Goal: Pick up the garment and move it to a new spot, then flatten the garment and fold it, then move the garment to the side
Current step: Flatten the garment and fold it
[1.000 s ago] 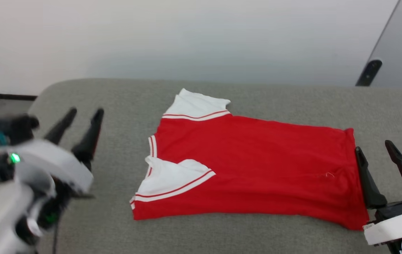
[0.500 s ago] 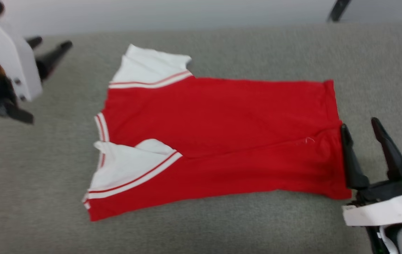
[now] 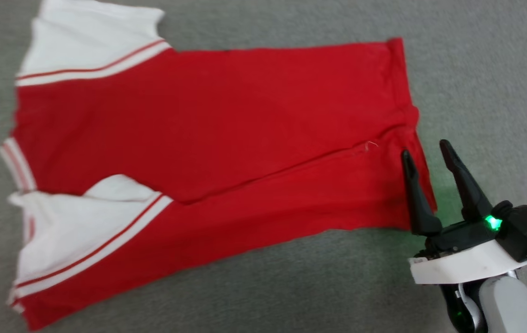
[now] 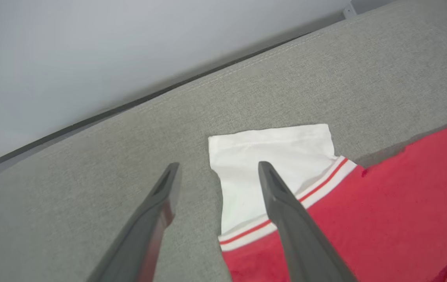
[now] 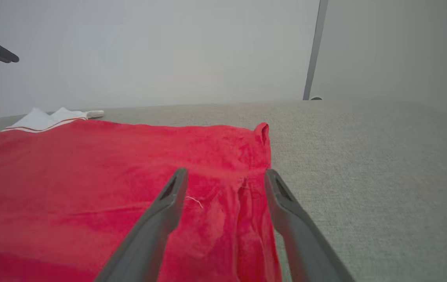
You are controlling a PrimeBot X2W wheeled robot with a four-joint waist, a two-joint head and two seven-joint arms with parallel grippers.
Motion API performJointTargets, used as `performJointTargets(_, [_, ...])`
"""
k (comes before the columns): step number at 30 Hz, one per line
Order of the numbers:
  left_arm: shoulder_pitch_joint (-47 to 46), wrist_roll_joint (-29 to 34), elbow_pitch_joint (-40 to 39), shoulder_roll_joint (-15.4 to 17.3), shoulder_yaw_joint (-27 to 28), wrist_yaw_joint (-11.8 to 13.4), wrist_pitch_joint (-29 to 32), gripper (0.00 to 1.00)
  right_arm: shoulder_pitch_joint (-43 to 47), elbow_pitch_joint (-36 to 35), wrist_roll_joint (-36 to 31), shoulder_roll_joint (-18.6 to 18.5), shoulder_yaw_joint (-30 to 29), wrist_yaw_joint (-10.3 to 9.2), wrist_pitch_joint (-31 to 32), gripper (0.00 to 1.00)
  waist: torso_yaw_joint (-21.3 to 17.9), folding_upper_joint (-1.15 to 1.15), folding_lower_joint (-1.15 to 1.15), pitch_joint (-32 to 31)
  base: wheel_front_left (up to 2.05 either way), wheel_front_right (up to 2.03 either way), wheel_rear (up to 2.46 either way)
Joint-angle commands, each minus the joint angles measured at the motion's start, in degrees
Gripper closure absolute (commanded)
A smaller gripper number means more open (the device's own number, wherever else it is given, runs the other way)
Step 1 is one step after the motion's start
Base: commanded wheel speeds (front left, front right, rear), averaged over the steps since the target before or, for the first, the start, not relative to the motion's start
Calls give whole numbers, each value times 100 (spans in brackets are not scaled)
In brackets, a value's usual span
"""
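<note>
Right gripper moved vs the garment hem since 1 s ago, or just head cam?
Yes. Judged against the hem of the garment, the right gripper has shifted left: both fingers stood off the hem over the grey cushion; now they straddle it.

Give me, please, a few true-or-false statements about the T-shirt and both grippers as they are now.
1. The T-shirt lies spread on the gray upholstered surface. True.
2. The right gripper is shut on the hem. False: it is open, poised at the hem.
3. The left gripper is open beside a white sleeve. True.
4. The collar lies at the robot's right. False: it is at the left, and the hem is at the right.
</note>
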Motion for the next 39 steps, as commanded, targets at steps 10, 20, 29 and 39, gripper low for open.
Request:
performJointTargets(10, [-580, 425, 829, -246, -441, -222, 471, 0, -225, 69, 187, 207, 233, -10, -45, 0, -916, 0, 0, 872, 0, 0, 0])
performJointTargets(20, [-520, 1006, 1549, -81, -1040, -184, 975, 0, -262, 73, 292, 271, 231, -10, -46, 0, -998, 0, 0, 926, 0, 0, 0])
performJointTargets(29, [-206, 980, 1710, -221, -1327, 442, 2030, 0, -276, 135, 369, 287, 221, -10, -47, 0, -922, 0, 0, 887, 0, 0, 0])
performJointTargets(39, [214, 688, 1295, -167, -1229, 870, 2163, 100, -374, 179, 473, 320, 305, -10, -47, 0, -983, 0, 0, 953, 0, 0, 0])
